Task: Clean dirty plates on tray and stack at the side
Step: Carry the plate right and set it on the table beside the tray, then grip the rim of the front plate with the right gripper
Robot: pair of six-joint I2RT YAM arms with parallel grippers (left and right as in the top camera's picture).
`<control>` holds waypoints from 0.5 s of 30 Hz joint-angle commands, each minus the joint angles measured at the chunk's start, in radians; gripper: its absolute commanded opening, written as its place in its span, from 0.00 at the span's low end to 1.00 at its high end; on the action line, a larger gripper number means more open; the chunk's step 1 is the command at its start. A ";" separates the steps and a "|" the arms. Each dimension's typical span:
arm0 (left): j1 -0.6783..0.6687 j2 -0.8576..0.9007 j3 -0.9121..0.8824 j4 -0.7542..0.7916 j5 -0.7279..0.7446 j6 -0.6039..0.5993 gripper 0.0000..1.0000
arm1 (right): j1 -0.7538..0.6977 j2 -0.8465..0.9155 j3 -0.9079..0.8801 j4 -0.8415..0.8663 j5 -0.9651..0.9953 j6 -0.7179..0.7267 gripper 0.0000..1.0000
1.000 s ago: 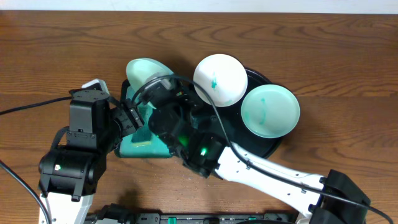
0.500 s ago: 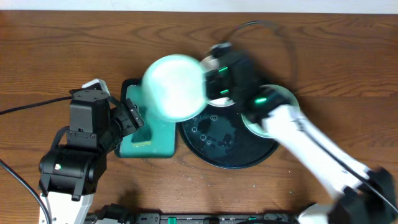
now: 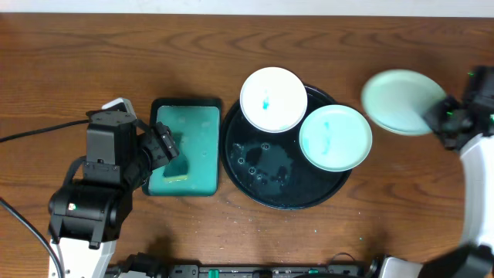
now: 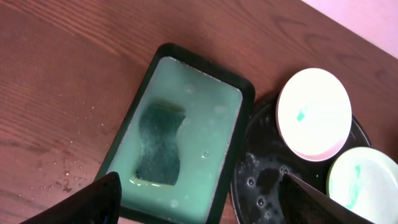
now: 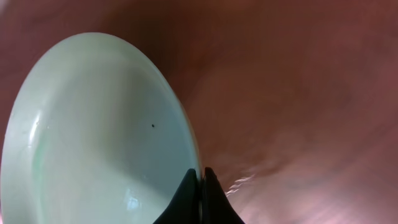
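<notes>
Dirty plates [image 3: 273, 99], two smooth white rounds with teal smears, wait on the big glossy black tray [image 3: 278, 181], low-rimmed and puddled. Just left of it is the rectangular wash tray [image 3: 218, 147], its solid teal surface dotted with water, with a dark wavy sponge [image 4: 158, 143] lying on it. Third plate [image 3: 401, 102] looks wiped. The right gripper [image 5: 200, 180] pinches its rim out over bare wood [image 3: 77, 62], probably heading for the stack spot. Left gripper [image 4: 199, 199] gapes wide, holding nothing.
</notes>
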 commanded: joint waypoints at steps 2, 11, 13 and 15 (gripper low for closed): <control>0.003 0.001 0.018 -0.002 -0.002 0.011 0.81 | -0.097 0.115 -0.003 -0.021 0.021 0.018 0.01; 0.003 0.001 0.018 -0.002 -0.002 0.010 0.81 | -0.063 0.337 -0.002 -0.069 0.006 0.007 0.09; 0.003 0.001 0.018 -0.002 -0.002 0.010 0.81 | -0.041 0.340 -0.002 -0.065 -0.024 -0.029 0.25; 0.003 0.001 0.018 -0.002 -0.002 0.010 0.81 | -0.014 0.320 -0.001 -0.051 -0.093 -0.105 0.32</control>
